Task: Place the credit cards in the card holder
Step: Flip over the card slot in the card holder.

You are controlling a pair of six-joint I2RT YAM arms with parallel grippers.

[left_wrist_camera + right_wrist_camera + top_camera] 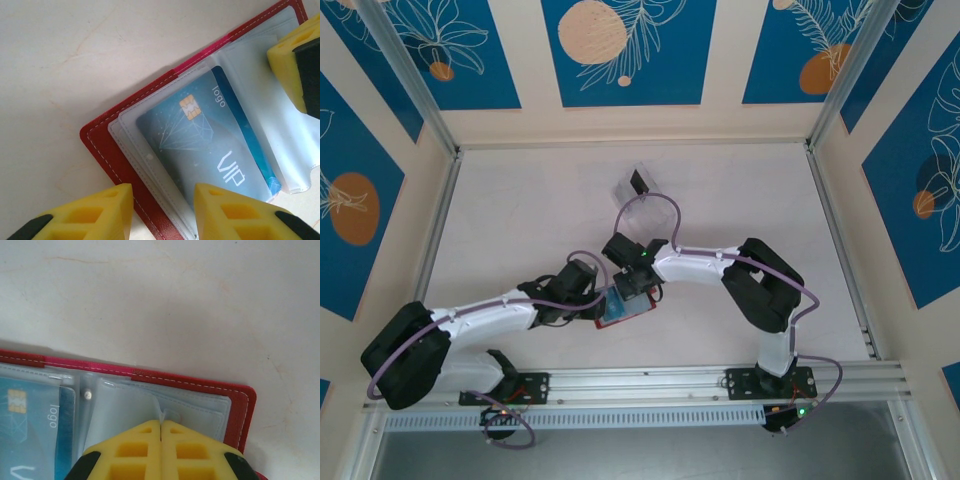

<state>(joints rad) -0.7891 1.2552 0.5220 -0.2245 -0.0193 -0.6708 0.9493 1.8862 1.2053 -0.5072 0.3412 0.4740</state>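
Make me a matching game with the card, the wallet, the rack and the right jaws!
Things:
1. card
2. wallet
3. rack
4. right jaws

Descriptions:
A. shut tight
B. red, lying open
C. blue, says VIP
D. clear, away from the rest

Pairs: 1-C, 2-B, 3-D, 4-A
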